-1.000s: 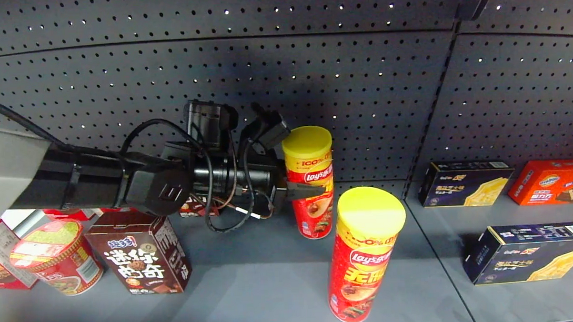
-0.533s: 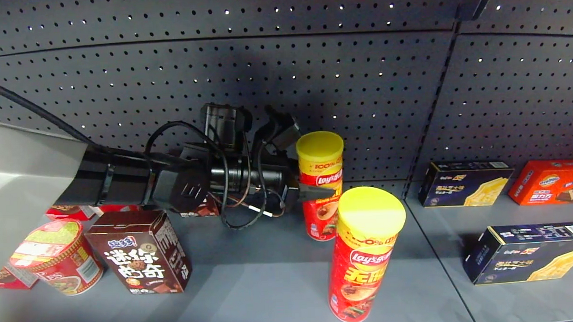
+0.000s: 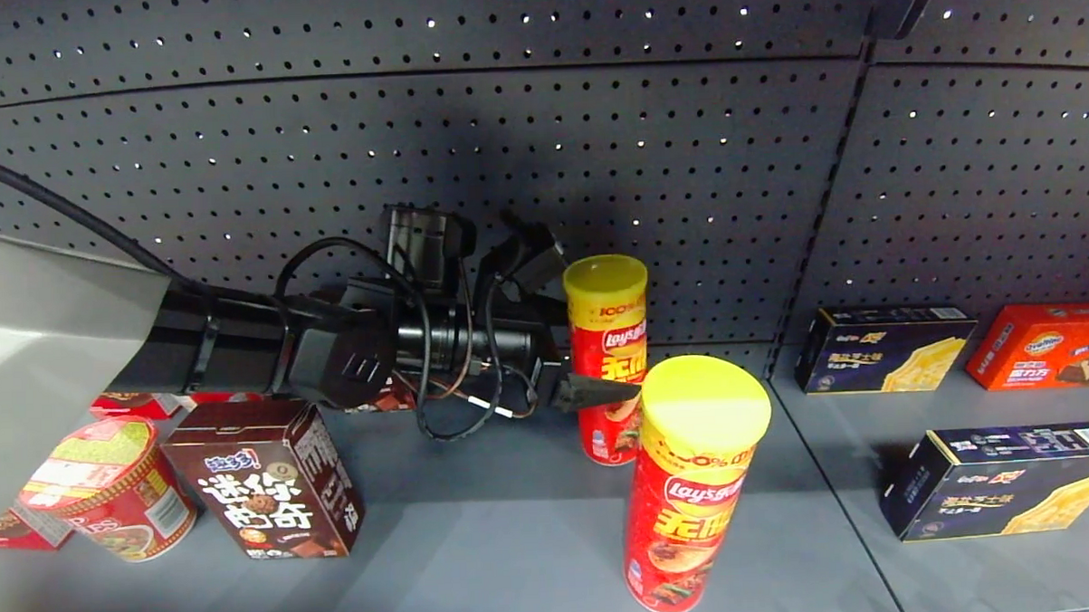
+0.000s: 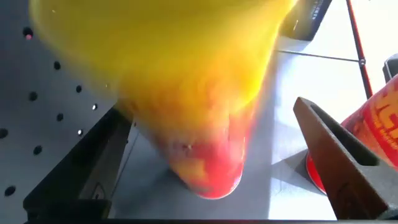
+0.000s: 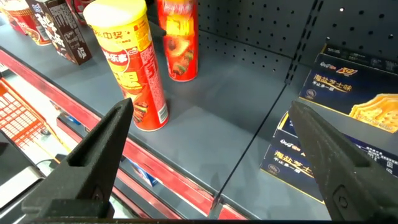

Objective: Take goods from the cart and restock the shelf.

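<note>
The left gripper point(image 4: 214, 158) reaches in along the shelf point(image 3: 480, 544) from its left end, jaws spread wide on either side of the back can point(image 3: 607, 340). That can stands upright near the shelf's back edge, close to the pegboard point(image 3: 503, 144), and looks to rest on its own base. A gap shows between it and the near finger point(image 3: 593, 393), though blur in the wrist view makes it unclear whether the far finger touches it.

The side-on approach suits a tall tube, keeping it vertical and letting the fingers slide away sideways. A front can point(image 3: 696, 482) stands just before it, toward the front edge, so the two line up back to front, which is likely why this one sits deep.

The right gripper point(image 5: 211, 168) hangs off the front edge, jaws wide and empty, out of the way. Placement seems done. The near fingertip lies just beside the front can's lid, so a careless retreat could nudge it.
</note>
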Available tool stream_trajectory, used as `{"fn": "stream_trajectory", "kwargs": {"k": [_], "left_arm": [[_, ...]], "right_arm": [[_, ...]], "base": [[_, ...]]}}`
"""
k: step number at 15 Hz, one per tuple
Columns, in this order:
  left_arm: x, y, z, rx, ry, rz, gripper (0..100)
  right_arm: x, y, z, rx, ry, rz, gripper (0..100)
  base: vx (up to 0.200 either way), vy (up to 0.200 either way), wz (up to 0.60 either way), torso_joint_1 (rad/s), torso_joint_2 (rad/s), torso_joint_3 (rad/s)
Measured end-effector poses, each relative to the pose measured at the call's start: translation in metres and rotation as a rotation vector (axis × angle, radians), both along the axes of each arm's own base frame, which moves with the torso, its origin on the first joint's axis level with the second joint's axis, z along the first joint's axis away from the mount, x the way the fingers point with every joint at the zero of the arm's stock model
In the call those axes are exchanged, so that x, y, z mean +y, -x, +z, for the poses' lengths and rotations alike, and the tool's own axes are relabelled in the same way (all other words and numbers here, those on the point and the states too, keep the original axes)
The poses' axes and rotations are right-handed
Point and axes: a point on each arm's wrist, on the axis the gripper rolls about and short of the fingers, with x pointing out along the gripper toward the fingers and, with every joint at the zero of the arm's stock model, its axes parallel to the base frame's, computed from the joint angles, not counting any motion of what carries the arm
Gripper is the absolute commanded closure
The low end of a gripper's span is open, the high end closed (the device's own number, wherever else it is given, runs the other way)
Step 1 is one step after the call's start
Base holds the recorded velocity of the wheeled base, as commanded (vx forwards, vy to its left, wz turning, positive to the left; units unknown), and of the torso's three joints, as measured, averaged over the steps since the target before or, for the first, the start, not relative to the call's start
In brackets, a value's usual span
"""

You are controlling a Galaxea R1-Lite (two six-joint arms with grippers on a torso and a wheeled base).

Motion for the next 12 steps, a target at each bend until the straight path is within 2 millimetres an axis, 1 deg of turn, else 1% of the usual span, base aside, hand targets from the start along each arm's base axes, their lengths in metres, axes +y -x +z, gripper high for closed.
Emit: {"fn": "stream_trajectory", "kwargs": {"k": [4, 8, 10, 12], "left_arm": [[0.002, 0.001, -0.004, 0.010, -0.011, 0.014, 0], [0.005, 0.006, -0.013, 0.035, -0.037, 0.041, 0], [0.009, 0.010, -0.014, 0.043, -0.042, 0.047, 0], [0.019, 0.013, -0.012, 0.048, -0.045, 0.065, 0]], "right_arm": [[-0.001, 0.001, -0.002, -0.001, 0.000, -0.001, 0], [-0.003, 0.004, -0.004, -0.005, -0.003, -0.004, 0], [-0.003, 0.004, -0.005, -0.003, -0.002, -0.004, 0], [-0.003, 0.004, -0.005, 0.001, 0.001, 0.001, 0]], "base": [[0.000, 0.000, 0.00, 0.000, 0.00, 0.000], [0.000, 0.000, 0.00, 0.000, 0.00, 0.000], [0.000, 0.000, 0.00, 0.000, 0.00, 0.000], [0.000, 0.000, 0.00, 0.000, 0.00, 0.000]]}}
